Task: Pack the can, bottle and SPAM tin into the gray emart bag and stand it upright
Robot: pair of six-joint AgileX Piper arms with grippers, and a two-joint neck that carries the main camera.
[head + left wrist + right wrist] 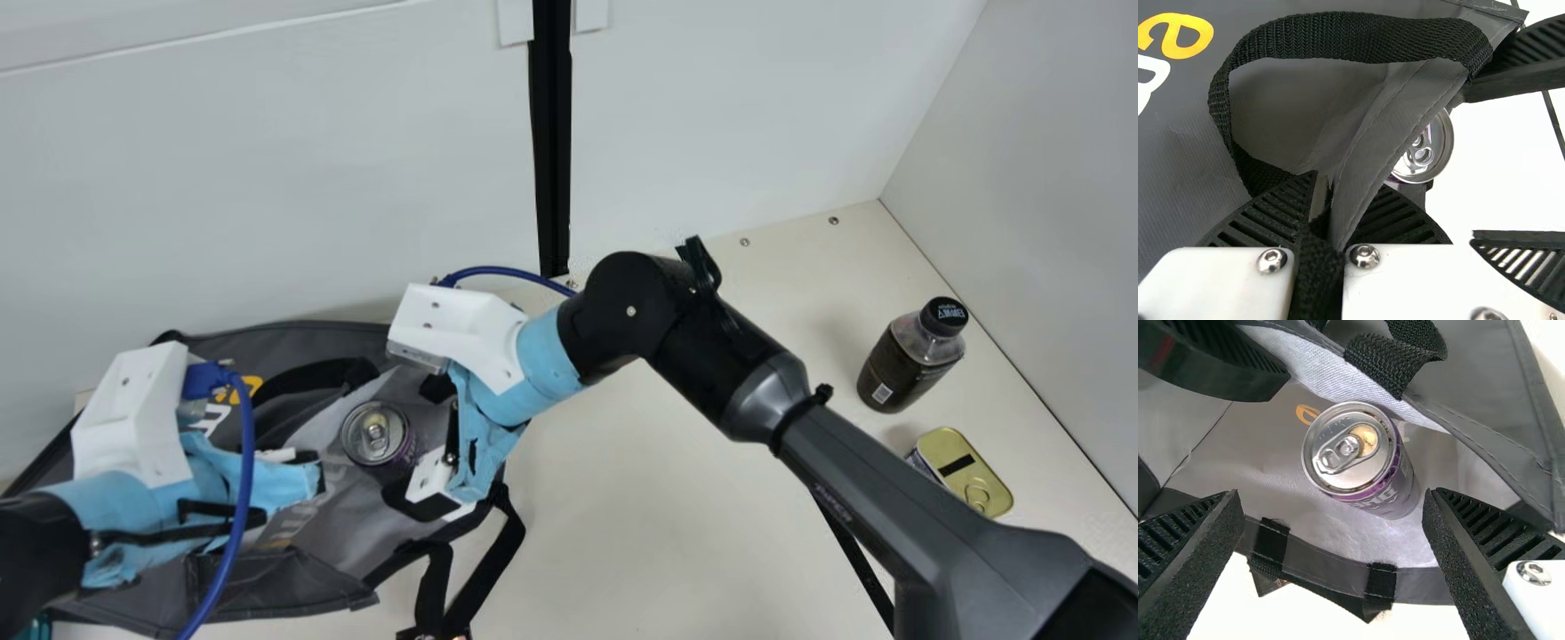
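Can inside gray bag, lower left of main view; right gripper released, spread near it. Left gripper clenched on bag's edge. Bottle, SPAM tin on table, right side.

White wrist shells, blue cables.

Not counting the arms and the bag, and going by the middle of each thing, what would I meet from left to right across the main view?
The can → the black vertical strip → the bottle → the SPAM tin.
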